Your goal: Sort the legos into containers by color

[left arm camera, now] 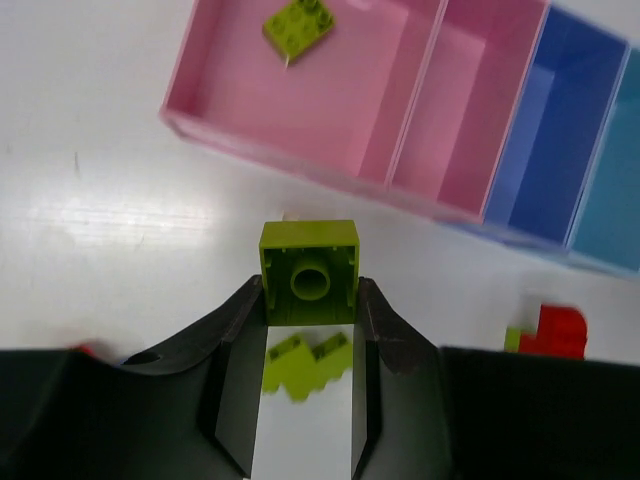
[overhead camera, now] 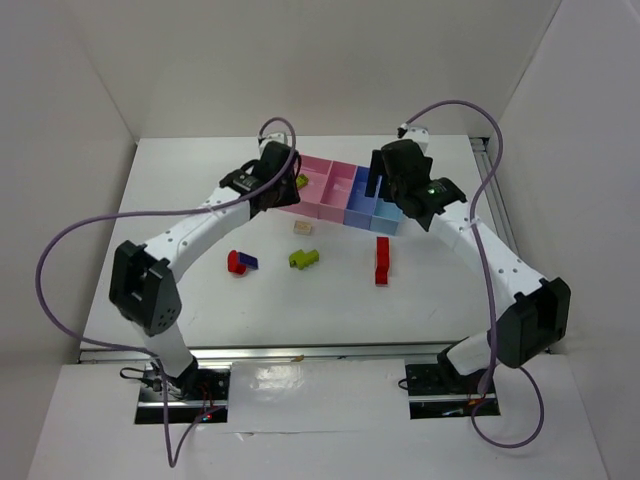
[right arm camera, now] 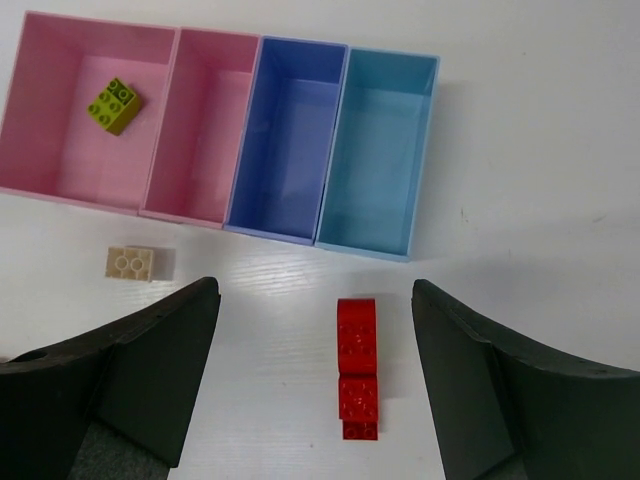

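Note:
My left gripper is shut on a lime-green lego and holds it above the table, just short of the large pink bin. A second lime-green lego lies inside that bin. In the top view the left gripper is at the bin's left front edge. My right gripper is open and empty, above a long red lego in front of the blue bin and light-blue bin. A cream lego lies in front of the large pink bin.
On the table lie a lime-green lego cluster, a red and dark blue piece, the cream lego and the long red lego. The right gripper hovers over the blue bins. White walls enclose the table.

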Robot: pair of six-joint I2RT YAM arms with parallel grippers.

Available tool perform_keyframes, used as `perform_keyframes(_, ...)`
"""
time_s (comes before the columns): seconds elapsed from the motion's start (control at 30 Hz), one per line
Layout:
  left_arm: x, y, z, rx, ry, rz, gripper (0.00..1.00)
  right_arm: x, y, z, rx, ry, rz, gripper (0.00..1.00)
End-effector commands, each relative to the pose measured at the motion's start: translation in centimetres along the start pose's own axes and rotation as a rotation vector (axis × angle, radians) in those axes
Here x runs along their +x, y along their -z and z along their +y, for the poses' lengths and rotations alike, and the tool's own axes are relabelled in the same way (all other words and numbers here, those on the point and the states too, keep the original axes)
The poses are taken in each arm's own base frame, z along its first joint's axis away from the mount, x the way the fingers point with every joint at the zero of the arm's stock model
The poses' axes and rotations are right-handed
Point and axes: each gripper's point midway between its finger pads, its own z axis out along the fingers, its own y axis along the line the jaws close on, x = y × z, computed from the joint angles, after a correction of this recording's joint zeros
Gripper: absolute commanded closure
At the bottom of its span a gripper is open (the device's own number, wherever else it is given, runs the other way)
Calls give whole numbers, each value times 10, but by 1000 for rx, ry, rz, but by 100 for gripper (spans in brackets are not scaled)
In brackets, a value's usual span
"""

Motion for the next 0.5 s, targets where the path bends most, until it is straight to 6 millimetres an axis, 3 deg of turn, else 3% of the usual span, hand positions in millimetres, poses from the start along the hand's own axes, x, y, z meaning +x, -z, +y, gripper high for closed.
perform_keyframes(0.0, -22, -28, -5, -26, -57, -13, 81, 1, 18, -11, 15, -11, 10, 15)
perform_keyframes(0.03, -31, -39, 1, -43, -48, -20, 81, -2, 26, -13, 10, -27, -1, 15)
perform_keyframes(0.07, -27, -61, 5, -68, -49, 3, 81, 1, 29, -16, 14, -24, 6, 15)
perform_keyframes(0.13, -50, -75, -1, -29, -38, -17, 81, 3, 36, -17, 0, -37, 9, 15)
perform_keyframes(0.27, -50, -115, -12, 15, -24, 22, 78, 14, 51, -17, -21, -59, 25, 15)
perform_keyframes(0.3, -61, -119, -15, 32, -12, 3, 75, 22, 50, -15, -22, -66, 42, 15)
perform_keyframes(0.33, -50, -134, -16, 31, -17, 29, 68, 29, 47, -17, -14, -67, 56, 15)
perform_keyframes(0.37, -50, -138, -18, 40, -17, 33, 35, 33, 49, -14, -20, -56, 65, 15)
perform_keyframes(0.4, -49, -140, -18, 36, -18, 40, 22, 40, 49, -10, -26, -57, 79, 15)
perform_keyframes(0.47, -47, -140, -23, 63, -28, 58, 13, 45, 50, -3, -44, -54, 83, 15)
